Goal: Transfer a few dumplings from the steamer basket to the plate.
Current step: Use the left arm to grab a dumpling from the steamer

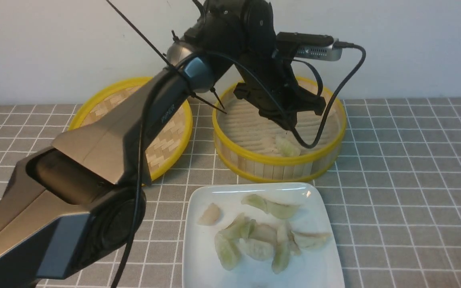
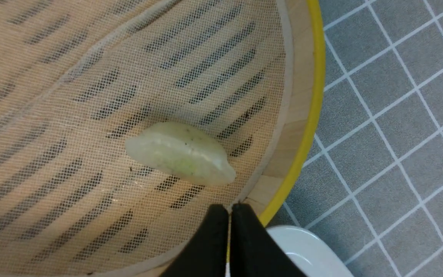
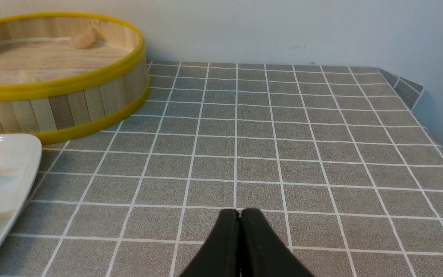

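Note:
The steamer basket (image 1: pixel 278 163) stands behind the plate (image 1: pixel 198 256). A pale green dumpling (image 1: pixel 287 147) lies on its liner near the front wall; in the left wrist view this dumpling (image 2: pixel 179 154) lies just ahead of my left gripper (image 2: pixel 229 207). That gripper (image 1: pixel 288 122) hovers over the basket, shut and empty. Several dumplings (image 1: pixel 254 236) lie on the plate. My right gripper (image 3: pixel 240 211) is shut and empty, low over the tablecloth to the right of the basket (image 3: pixel 71 100). A pinkish dumpling (image 3: pixel 84 38) lies against the basket's wall.
The flat woven lid (image 1: pixel 170 140) lies left of the basket, partly under my left arm. A wall runs behind the table. The table's right edge (image 3: pixel 437 134) meets a side wall. The plate's corner (image 3: pixel 6 165) shows in the right wrist view.

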